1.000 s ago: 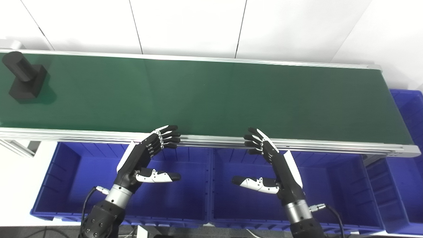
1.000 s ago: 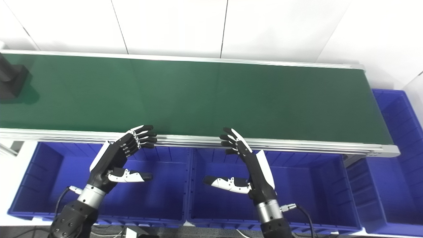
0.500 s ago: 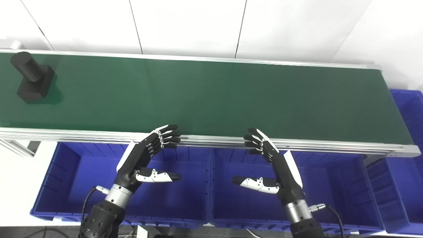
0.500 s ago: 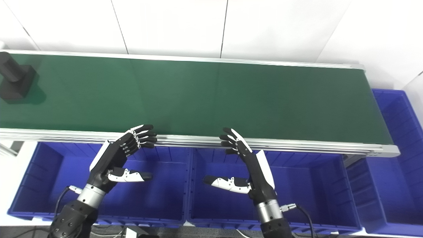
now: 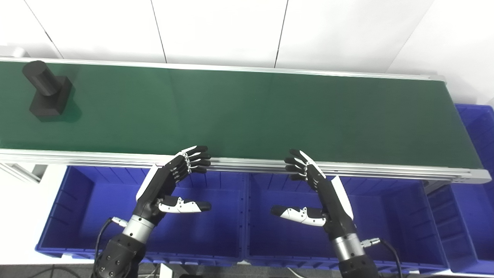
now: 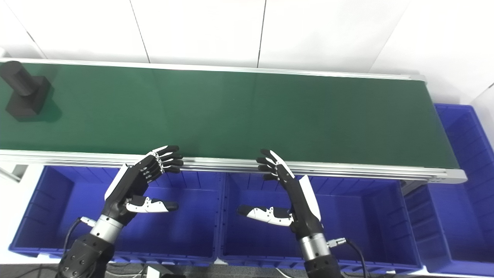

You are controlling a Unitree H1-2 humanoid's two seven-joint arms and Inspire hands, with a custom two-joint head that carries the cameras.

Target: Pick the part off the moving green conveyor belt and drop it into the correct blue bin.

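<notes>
Left hand (image 5: 170, 185) and right hand (image 5: 320, 193) both hover empty, fingers spread, thumbs pointing inward, fingertips at the belt's near rail. Long green conveyor belt with aluminium side rails (image 5: 247, 112) spans the view. Open blue plastic bins (image 5: 216, 227) sit below its near edge, another at the right end. Black part, a cylinder on a square block (image 5: 48, 90), stands at the belt's far left, well apart from both hands.

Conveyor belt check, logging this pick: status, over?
Left hand and right hand open, empty, over the blue bins. Black part upright at belt's far left, untouched. Path clear.
</notes>
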